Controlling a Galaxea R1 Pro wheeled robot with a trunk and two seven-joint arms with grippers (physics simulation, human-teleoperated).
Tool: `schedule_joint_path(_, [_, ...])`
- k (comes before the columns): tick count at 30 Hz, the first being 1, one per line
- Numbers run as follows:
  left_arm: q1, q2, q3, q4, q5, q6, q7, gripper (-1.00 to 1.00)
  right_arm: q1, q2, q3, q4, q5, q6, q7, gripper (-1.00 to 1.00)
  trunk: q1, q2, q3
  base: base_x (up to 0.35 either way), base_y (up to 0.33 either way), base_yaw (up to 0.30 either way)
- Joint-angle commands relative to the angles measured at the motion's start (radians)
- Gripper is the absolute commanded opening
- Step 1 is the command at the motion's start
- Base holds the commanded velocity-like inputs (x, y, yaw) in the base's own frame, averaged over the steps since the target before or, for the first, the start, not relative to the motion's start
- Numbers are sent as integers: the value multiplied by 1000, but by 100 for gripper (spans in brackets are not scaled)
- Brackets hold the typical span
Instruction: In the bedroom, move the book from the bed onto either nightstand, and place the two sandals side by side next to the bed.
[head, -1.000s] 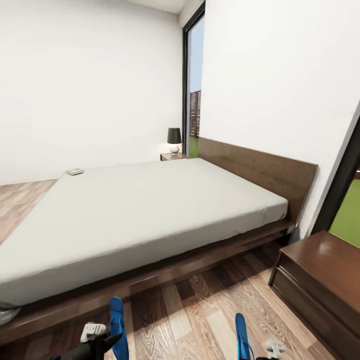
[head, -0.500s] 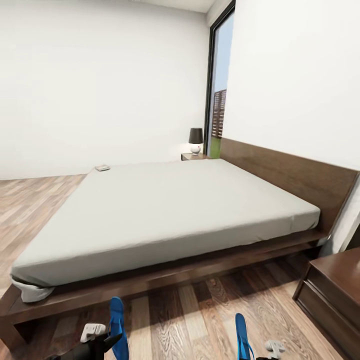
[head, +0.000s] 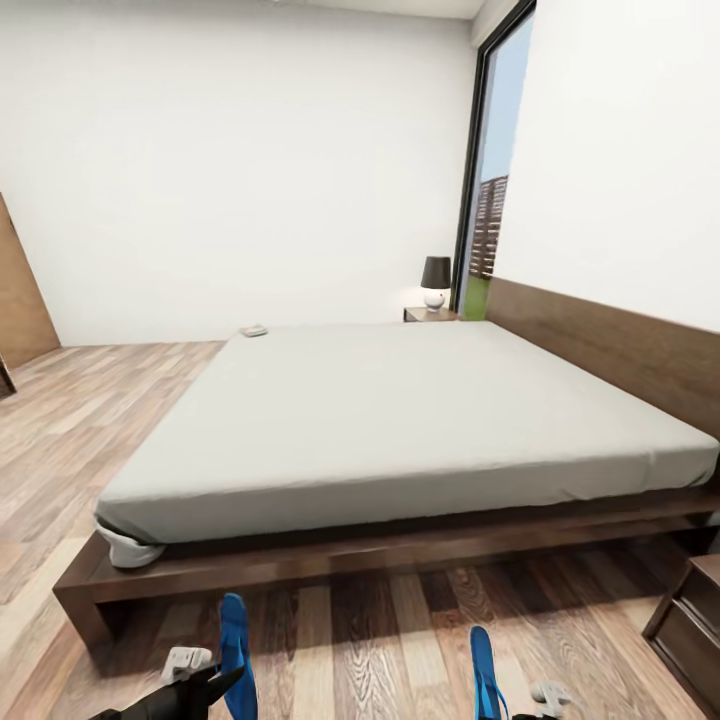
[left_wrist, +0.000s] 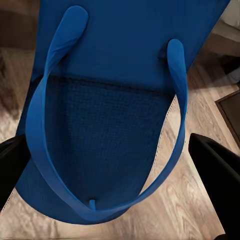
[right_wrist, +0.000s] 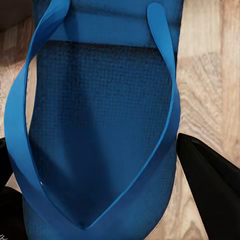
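Facing the bed from the side, the head camera takes in its light grey mattress, dark wood frame and the headboard along the right wall. On the far corner of the mattress, at the foot end away from the headboard, lies the book, small and flat, too distant to read. Beyond the bed, in the corner by the tall window, a nightstand carries a lamp with a dark shade. A second nightstand shows at the lower right edge, just past the bed's near corner.

At the bottom of the head view, each arm holds a bright blue flip-flop upright above the wood floor. The left gripper has its jaws spread wide, gripping the left sandal by both edges of the sole; the thong strap arcs across the wrist picture. The right gripper does likewise with the right sandal, its black fingers pressed to the sole's sides. A brown door stands at the left edge.
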Motion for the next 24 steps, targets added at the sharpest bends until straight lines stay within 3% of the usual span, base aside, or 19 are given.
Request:
schedule_joint_path(1, [-2,-1,8,-1,-8,3,-6,-100,0,0,-2,0,-5,4,4,-100,0,0,-1,0,0,287])
schedule_joint_path(18, [-2,-1,8,-1,-9,3,-6,-100,0,0,-3,0,-5,4,4,-100,0,0,-1,0,0,286])
schedule_joint_path(24, [-2,-1,9,-1,-8,3,-7,-100,0,-2,-3,1,-10,4,6,-100,0,0,-1,0,0,66])
